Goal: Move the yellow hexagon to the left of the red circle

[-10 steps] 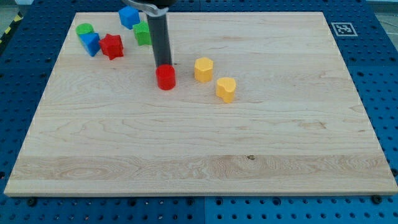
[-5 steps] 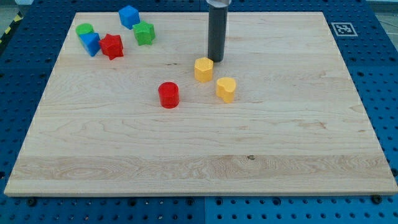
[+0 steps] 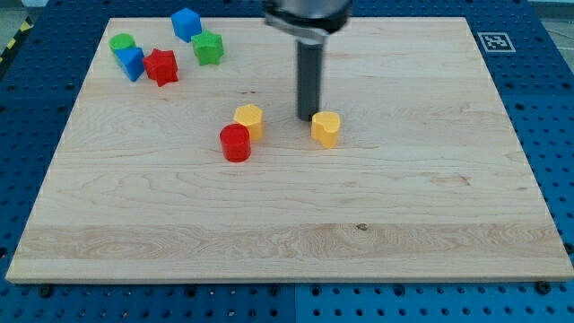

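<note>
The yellow hexagon (image 3: 249,119) sits near the board's middle, touching the red circle (image 3: 236,143) at that block's upper right. A second yellow block, heart-like in shape, (image 3: 326,129) lies to the right. My tip (image 3: 308,115) stands just up and left of that second yellow block, well to the right of the hexagon and apart from it.
At the view's top left is a cluster: a green block (image 3: 122,42), a blue block (image 3: 130,63), a red star-like block (image 3: 161,66), a blue block (image 3: 186,23) and a green block (image 3: 208,47). A marker tag (image 3: 494,40) sits at the board's top right corner.
The yellow hexagon slid left and down against the red circle, which shifted slightly left and down. My tip went from above the red circle to the right, then down beside the second yellow block.
</note>
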{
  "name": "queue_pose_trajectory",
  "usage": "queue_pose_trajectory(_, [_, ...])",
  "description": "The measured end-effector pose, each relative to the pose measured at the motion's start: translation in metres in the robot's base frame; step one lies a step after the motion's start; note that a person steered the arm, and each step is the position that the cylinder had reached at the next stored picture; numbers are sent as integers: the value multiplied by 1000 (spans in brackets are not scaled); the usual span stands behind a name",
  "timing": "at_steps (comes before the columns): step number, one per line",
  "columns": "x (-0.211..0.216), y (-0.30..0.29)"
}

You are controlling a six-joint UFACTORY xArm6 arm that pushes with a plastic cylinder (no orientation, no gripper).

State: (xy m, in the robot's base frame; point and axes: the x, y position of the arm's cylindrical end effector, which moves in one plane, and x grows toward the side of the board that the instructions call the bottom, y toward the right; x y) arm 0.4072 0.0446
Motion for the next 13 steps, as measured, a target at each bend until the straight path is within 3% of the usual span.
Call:
queue_pose_trajectory(2, [36,-57])
queue_pose_trajectory(5, [-18,-103])
queue_pose_trajectory(8, [6,-156])
queue_pose_trajectory(9, [-18,-170])
queue_pose_trajectory(10, [-14,-211])
queue_pose_trajectory(11, [4,-209])
queue_pose_trajectory(13, [-8,-197])
